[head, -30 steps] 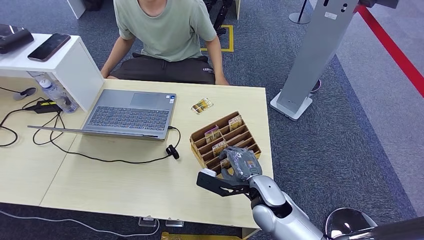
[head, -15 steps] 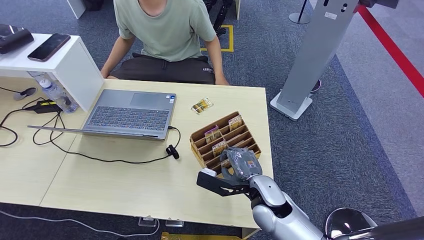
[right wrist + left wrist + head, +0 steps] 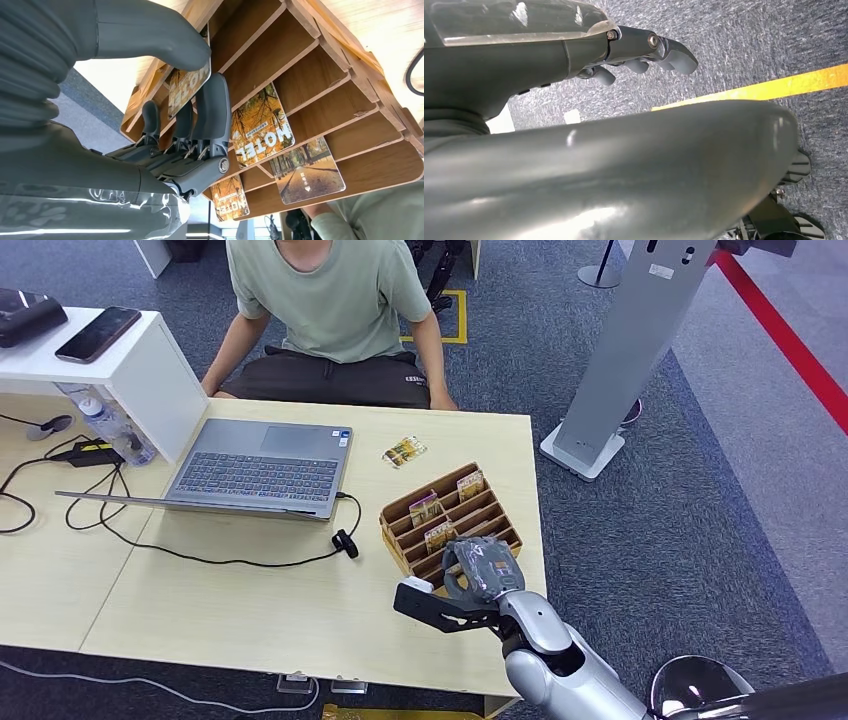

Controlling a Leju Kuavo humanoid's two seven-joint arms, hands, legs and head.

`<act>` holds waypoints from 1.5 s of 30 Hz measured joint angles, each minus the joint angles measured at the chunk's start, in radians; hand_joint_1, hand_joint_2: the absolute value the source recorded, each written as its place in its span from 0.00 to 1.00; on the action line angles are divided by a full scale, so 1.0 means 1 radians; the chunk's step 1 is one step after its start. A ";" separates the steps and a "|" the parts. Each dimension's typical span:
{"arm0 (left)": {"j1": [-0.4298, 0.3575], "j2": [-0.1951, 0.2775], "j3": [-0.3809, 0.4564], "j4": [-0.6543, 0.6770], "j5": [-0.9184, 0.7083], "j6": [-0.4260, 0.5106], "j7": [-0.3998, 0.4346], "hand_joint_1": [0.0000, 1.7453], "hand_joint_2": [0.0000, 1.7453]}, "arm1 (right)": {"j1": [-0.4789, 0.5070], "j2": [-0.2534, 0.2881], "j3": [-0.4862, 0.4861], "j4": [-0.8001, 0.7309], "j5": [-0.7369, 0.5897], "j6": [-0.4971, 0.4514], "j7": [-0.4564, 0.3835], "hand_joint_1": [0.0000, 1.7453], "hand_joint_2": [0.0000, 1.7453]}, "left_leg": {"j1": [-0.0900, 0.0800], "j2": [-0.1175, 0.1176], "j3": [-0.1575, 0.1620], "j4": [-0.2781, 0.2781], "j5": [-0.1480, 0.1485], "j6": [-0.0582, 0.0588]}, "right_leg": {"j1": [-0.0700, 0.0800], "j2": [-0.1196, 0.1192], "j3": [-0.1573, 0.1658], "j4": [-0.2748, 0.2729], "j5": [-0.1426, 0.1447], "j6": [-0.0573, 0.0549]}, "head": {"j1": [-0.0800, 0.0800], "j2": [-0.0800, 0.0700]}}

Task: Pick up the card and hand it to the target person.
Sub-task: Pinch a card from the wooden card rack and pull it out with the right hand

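1. Your right robot hand [image 3: 192,107] is at the slotted brown wooden card rack [image 3: 400,523] near the right end of the pale wooden desk [image 3: 250,610]. Its thumb and fingers [image 3: 212,115] pinch the autumn-tree printed "HOTEL" card [image 3: 189,82], which sits in a near-end slot.
2. Judge the pinch before lifting: the thumb covers the card's upper edge, so the hold looks shallow.
3. Draw the card out along the slot walls, not sideways, or the light rack may tip or slide.
4. Mind the neighbouring card with large "HOTEL" lettering [image 3: 261,131] just beside your fingers; avoid dragging it out.
5. Once clear, carry the card over the open grey laptop [image 3: 262,468] side towards the seated person in the green T-shirt [image 3: 330,290].
6. Your left robot hand [image 3: 644,50] hangs over carpet, fingers curled, holding nothing.
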 joint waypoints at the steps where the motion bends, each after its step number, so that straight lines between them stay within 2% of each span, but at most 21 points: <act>1: 0.000 0.000 0.000 0.000 0.000 0.000 0.000 0.00 0.00 | 0.000 0.000 0.000 0.000 0.000 0.000 0.000 0.64 1.00 | 0.000 0.000 0.000 0.000 0.000 0.000 | 0.000 0.000 0.000 0.000 0.000 0.000 | 0.000 0.000; 8: 0.000 0.000 -0.002 0.000 -0.001 0.000 0.000 0.00 0.00 | 0.001 -0.001 -0.001 0.000 0.000 0.000 0.000 0.78 1.00 | 0.000 0.000 0.000 0.000 0.000 0.000 | 0.000 0.000 0.000 0.000 0.000 0.000 | 0.000 0.000; 14: 0.000 0.000 -0.007 0.000 -0.001 0.000 0.000 0.00 0.00 | 0.001 -0.001 -0.001 -0.003 0.000 0.000 -0.001 0.84 1.00 | 0.000 0.000 0.000 0.000 0.000 0.000 | 0.000 0.000 0.000 0.000 0.000 0.000 | 0.000 0.000; 36: 0.000 0.000 -0.008 0.000 0.009 -0.004 -0.020 0.00 0.00 | -0.005 -0.001 -0.001 -0.035 0.015 -0.002 -0.015 0.82 1.00 | 0.000 0.000 0.000 0.000 0.000 0.000 | 0.000 0.000 0.000 0.000 0.000 0.000 | 0.000 0.000; 45: 0.000 0.000 -0.008 0.000 -0.002 -0.007 -0.034 0.00 0.00 | -0.120 -0.004 -0.001 -0.135 -0.010 0.036 -0.014 0.82 1.00 | 0.000 0.000 0.000 0.000 0.001 0.000 | 0.000 0.000 0.000 0.001 0.001 -0.001 | 0.000 0.000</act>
